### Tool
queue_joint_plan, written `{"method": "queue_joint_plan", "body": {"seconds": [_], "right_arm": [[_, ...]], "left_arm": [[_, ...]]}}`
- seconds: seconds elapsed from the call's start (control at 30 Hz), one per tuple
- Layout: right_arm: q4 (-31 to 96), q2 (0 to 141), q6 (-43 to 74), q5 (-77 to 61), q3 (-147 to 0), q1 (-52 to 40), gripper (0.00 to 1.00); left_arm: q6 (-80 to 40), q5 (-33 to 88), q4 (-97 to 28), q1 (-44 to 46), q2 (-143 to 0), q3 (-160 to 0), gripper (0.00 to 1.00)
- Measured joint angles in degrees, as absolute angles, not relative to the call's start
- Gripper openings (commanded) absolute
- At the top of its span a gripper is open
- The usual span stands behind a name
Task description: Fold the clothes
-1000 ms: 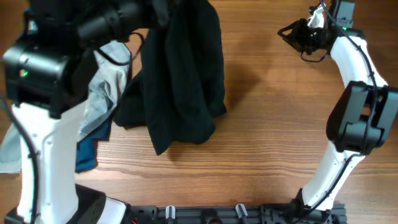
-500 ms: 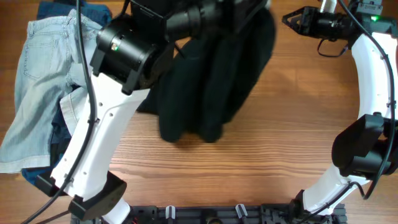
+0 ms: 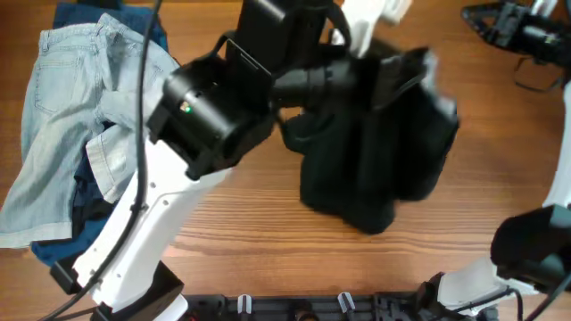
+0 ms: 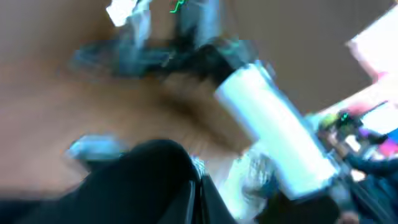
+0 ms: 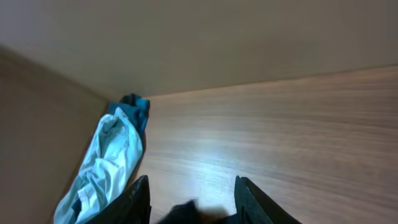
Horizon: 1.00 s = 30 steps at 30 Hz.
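Black shorts (image 3: 375,169) hung bunched in dark folds, clamped by the left gripper (image 3: 388,78); the right gripper (image 5: 193,188) stood spread apart.

Work area: wooden table against a plain wall

The table (image 3: 223,227) is medium-brown wood, its grain running left to right in the overhead view. A black rail (image 3: 294,306) with small metal clips runs along the near edge. In the right wrist view a plain beige wall (image 5: 217,37) rises behind the far edge — a bright patch of reflected light (image 5: 208,155) lies on the wood.
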<state>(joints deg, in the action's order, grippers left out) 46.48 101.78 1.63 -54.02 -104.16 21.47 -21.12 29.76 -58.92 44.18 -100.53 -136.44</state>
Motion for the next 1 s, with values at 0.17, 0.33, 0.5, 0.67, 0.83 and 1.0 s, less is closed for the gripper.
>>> {"method": "queue_joint_plan", "body": {"seconds": [0.17, 0.33, 0.5, 0.67, 0.83, 1.0], "right_arm": [[54.8, 101.2, 0.9, -50.6, -104.4, 20.4, 0.45], [62.9, 101.2, -1.1, -46.3, -104.4, 18.5, 0.47], [68.2, 101.2, -1.8, -39.1, -104.0, 12.2, 0.50], [67.7, 101.1, -0.8, -31.0, -99.0, 7.3, 0.51], [62.1, 101.1, 2.8, -24.4, -87.7, 4.9, 0.51], [58.5, 101.1, 4.7, -23.3, -79.4, 4.4, 0.51]], "left_arm": [[-17.0, 18.5, -84.9, 38.0, -100.4, -136.7, 0.04], [-16.1, 7.0, -94.7, 34.1, -100.6, -136.7, 0.04], [-16.5, -1.6, -95.7, 33.7, -105.4, -136.9, 0.04], [-16.6, -7.3, -95.5, 33.7, -115.8, -136.9, 0.04], [-16.6, -9.4, -94.1, 33.0, -121.3, -136.9, 0.04], [-17.3, -9.6, -93.4, 30.2, -121.2, -136.9, 0.04]]}}
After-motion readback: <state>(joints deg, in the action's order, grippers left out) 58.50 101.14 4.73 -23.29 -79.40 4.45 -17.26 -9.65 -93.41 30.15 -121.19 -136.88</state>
